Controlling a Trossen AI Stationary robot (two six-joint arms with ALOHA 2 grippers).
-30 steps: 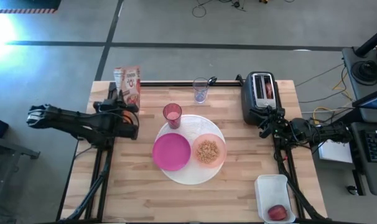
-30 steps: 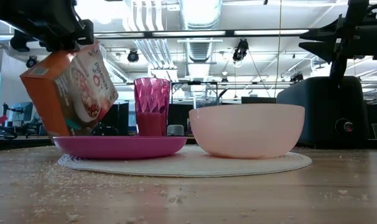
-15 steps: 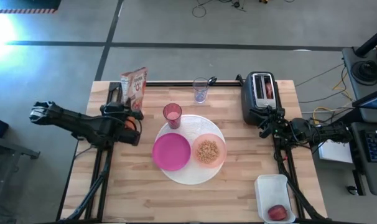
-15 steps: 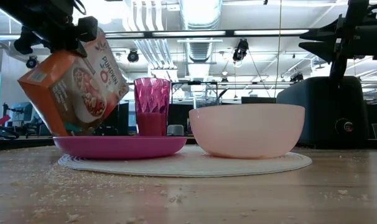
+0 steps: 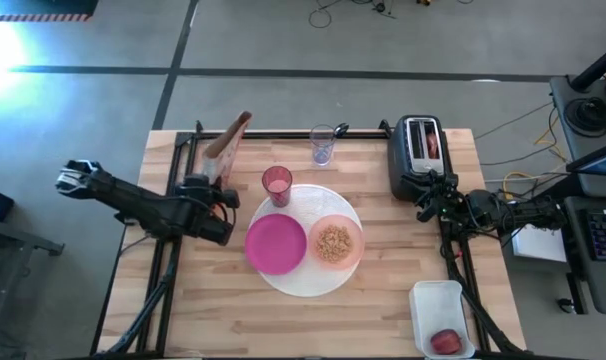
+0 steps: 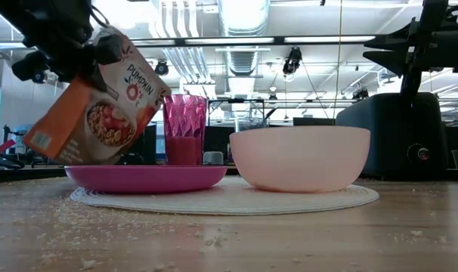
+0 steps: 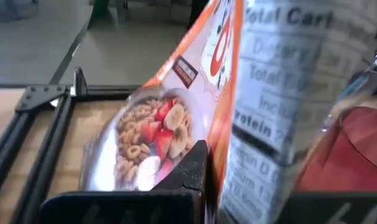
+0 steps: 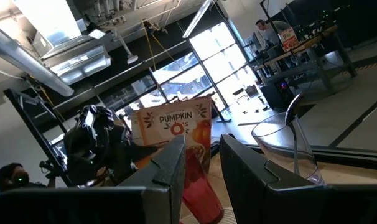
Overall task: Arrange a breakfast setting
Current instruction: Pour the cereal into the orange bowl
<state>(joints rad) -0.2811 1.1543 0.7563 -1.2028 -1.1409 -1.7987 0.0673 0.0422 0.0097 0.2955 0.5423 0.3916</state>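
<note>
— What's in the containers?

— Your peach plastic bowl (image 5: 335,242) holds tan cereal, and it sits on the large round white plate (image 5: 305,283) beside the empty magenta plate (image 5: 276,244). The pink translucent tumbler (image 5: 277,185) stands at the plate's far rim. The clear cup (image 5: 323,145) is at the bench's far edge. The small red fruit (image 5: 445,342) lies in the white rectangular tub (image 5: 431,298) at the near right corner.

— And the pincers?

— Your left pincer (image 5: 219,197) is clamped on the orange cereal box (image 5: 226,146), tilted in the air just left of the tumbler, above the wooden bench (image 5: 383,300). Your right pincer (image 5: 425,204) hangs near the black-and-silver toaster (image 5: 416,150), fingers a narrow gap apart, holding nothing.

— Anything in the way?

— The tumbler stands close beside the tilted box, and cereal crumbs (image 6: 100,227) litter the bench in front of the plate.
</note>
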